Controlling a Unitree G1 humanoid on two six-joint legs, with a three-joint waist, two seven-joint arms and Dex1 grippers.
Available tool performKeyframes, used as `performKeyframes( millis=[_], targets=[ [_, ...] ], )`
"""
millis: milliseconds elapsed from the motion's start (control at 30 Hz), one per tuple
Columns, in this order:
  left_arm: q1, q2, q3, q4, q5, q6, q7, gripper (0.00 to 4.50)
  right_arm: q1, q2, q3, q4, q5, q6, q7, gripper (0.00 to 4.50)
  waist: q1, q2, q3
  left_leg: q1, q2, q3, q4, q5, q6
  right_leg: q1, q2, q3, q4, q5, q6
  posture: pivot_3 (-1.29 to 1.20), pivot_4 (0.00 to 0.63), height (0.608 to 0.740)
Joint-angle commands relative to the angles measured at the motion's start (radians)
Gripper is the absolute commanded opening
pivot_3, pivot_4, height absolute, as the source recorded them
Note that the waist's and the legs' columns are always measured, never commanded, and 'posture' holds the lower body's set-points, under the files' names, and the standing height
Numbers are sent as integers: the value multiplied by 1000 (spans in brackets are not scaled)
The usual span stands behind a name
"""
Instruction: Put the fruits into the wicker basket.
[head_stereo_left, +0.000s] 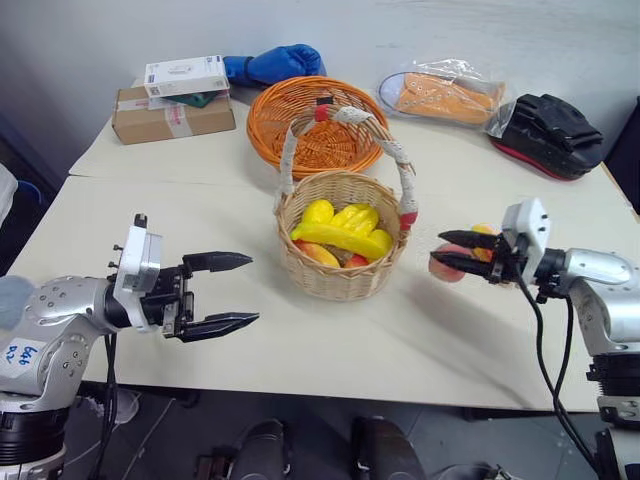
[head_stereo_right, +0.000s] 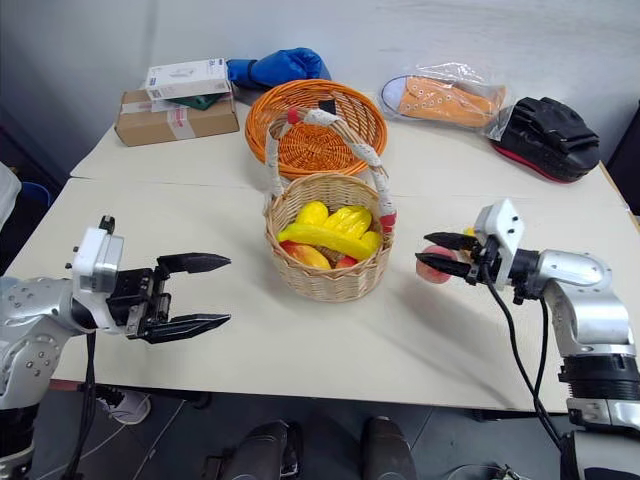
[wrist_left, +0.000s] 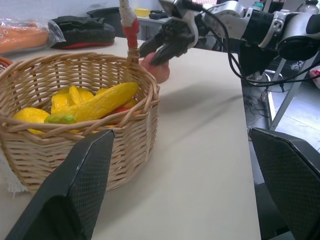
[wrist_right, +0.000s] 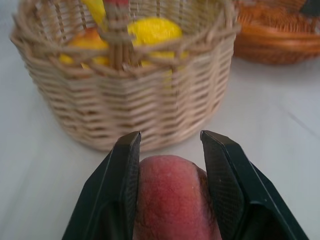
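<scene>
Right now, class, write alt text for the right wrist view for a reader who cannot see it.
The right claw grips a pink-red peach between its two black fingers. Just ahead on the pale table stands the wicker basket, holding yellow fruits.

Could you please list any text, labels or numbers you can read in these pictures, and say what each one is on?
White sticker on the left arm: handwritten blue marks, too unclear to read.
White box on the cardboard box: printed label, too small to read.
Cardboard box: a tape strip, no legible text.
Wicker basket, the fruits and the peach: no text seen.
</scene>
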Motion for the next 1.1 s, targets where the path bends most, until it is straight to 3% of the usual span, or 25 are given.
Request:
performKeyframes(
  millis=[33, 167, 333, 533, 633, 700, 800, 933, 1000, 1100],
  targets=[
    [-16, -5, 18, 5, -11, -20, -5, 4500, 32, -24, -57, -173, 121, 107, 2, 1869, 1, 0, 0, 0, 0, 0, 0, 0, 0, 0, 0, 0, 0, 0, 0, 0, 150, 740],
    [-19, -13, 35, 28, -11, -26, 8, 4500, 49, -40, -72, -411, 303, 310, -61, 1869, 0, 1, 0, 0, 0, 0, -1, 0, 0, -1, -1, 1, 0, 0, 0, 0, 150, 740],
    [28, -34, 47, 7, -24, -15, 29, 4500, -2, 161, 6, -627, 496, 397, -303, 1869, -9, 1, 0, 0, 4, -1, -1, -4, 2, -1, -4, 0, 0, -1, -1, 0, 150, 740],
    [21, -55, 64, 4, -31, -12, 70, 4500, -144, 345, 177, -558, 219, 229, -436, 1869, -10, 1, 1, 0, 2, -1, -1, -3, 3, -2, -5, 0, 1, -1, -2, 0, 150, 740],
    [29, -55, 70, -5, -21, -16, 89, 4500, -188, 351, 278, -437, -19, 121, -491, 1869, -11, 1, 1, -1, 0, -1, -1, 0, -2, -2, -5, 0, 1, -1, -2, 0, 150, 740],
    [33, -54, 74, -12, -24, -14, 96, 4500, -192, 355, 291, -405, -67, 104, -508, 1869, -11, 1, 1, -2, -1, -1, -1, 0, -1, -3, -7, -1, 1, -1, -2, 0, 150, 740],
    [52, -48, 85, -31, -55, 9, 90, 4500, -180, 397, 278, -373, -62, 83, -509, 2498, -19, 1, 1, -6, -3, -1, -1, 1, 0, -6, -8, -1, 3, 0, -1, 0, 150, 740],
    [84, -69, 79, -56, -56, -3, 101, 4500, -105, 433, 217, -385, -1, -42, -433, 3799, -23, 1, 0, -6, -2, -1, -1, 1, 0, -5, -7, -2, 2, 0, 0, 0, 150, 740],
    [80, -82, 70, -56, -52, -12, 110, 4500, -28, 389, 167, -450, 97, -26, -349, 4486, -21, 1, 0, -7, -2, -1, -2, 1, 0, -5, -5, -3, 2, 0, 0, 0, 150, 740],
    [74, -89, 60, -47, -43, -22, 104, 4500, 87, 302, 105, -535, 186, 33, -293, 4486, -11, 1, 1, -6, -3, -2, -1, -1, 3, -2, -3, -3, 1, 0, 0, 0, 150, 740]
  ],
)
